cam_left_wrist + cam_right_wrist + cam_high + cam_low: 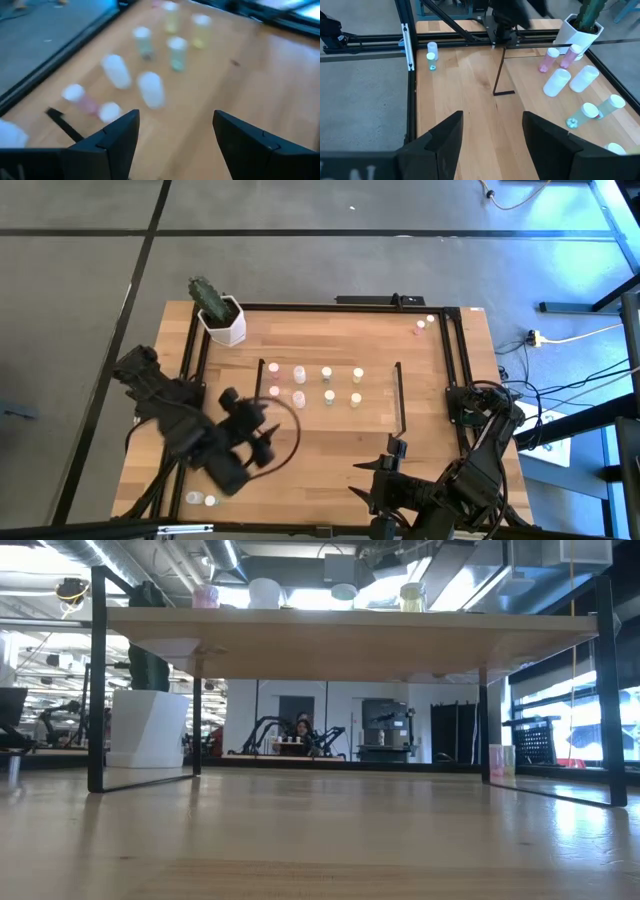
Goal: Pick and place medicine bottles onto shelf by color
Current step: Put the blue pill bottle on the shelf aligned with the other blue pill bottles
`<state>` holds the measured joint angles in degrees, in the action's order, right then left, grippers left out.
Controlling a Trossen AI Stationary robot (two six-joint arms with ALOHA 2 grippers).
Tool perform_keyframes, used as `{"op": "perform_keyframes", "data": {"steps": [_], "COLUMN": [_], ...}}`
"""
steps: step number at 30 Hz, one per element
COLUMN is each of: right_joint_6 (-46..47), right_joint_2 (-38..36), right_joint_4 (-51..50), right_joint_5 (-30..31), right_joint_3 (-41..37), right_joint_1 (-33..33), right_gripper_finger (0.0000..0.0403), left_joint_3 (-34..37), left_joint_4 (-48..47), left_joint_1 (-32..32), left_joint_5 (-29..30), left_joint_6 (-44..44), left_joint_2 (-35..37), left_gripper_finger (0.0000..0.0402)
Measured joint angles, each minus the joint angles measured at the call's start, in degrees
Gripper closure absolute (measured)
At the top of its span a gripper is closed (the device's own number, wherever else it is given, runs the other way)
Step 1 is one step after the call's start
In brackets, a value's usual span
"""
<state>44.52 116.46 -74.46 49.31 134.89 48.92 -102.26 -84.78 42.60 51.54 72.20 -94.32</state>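
Observation:
The shelf (380,385) is a light-wood board with black end frames, standing mid-table. On it stand several small medicine bottles (298,372) with pale caps: pink and white toward the left, green and yellow (358,374) toward the right. In the low view their tops (343,590) show above the board (350,635). My left gripper (268,445) hovers open near the shelf's near left corner, nothing between its fingers (175,125). My right gripper (380,465) hangs open above the table's near right part, also empty (492,120).
A white pot with a cactus (222,320) stands at the far left corner. Two loose bottles (200,500) stand at the near left edge and two more (425,324) at the far right corner. A black frame (452,360) runs around the table. Bare wood lies in front of the shelf.

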Motion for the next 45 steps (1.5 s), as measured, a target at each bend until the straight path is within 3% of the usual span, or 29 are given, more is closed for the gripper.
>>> {"op": "perform_keyframes", "data": {"steps": [12,26,34,40,45], "right_joint_6": [-0.01,0.0,0.0,0.18,-2.4], "right_joint_2": [0.0,0.0,0.0,0.0,0.0], "right_joint_4": [0.07,0.06,0.07,0.11,0.57], "right_joint_5": [-0.01,-0.01,0.01,-0.13,-4.58], "right_joint_3": [0.0,0.0,0.0,0.0,0.0], "right_joint_1": [-0.01,0.0,0.0,-0.02,-0.06], "right_gripper_finger": [0.0196,0.0196,0.0196,0.0196,0.0196], "left_joint_3": [-1.19,-1.16,-1.12,-1.1,-1.08], "left_joint_4": [1.23,3.05,3.58,5.05,5.02], "left_joint_1": [15.31,28.36,29.93,29.85,29.89], "left_joint_5": [-18.51,-19.61,-25.98,-27.19,-27.35], "left_joint_6": [-0.12,1.09,5.59,5.69,5.78], "left_joint_2": [-0.02,-1.64,-6.42,-9.73,-11.54], "left_gripper_finger": [0.0155,0.0155,0.0155,0.0155,0.0155]}}
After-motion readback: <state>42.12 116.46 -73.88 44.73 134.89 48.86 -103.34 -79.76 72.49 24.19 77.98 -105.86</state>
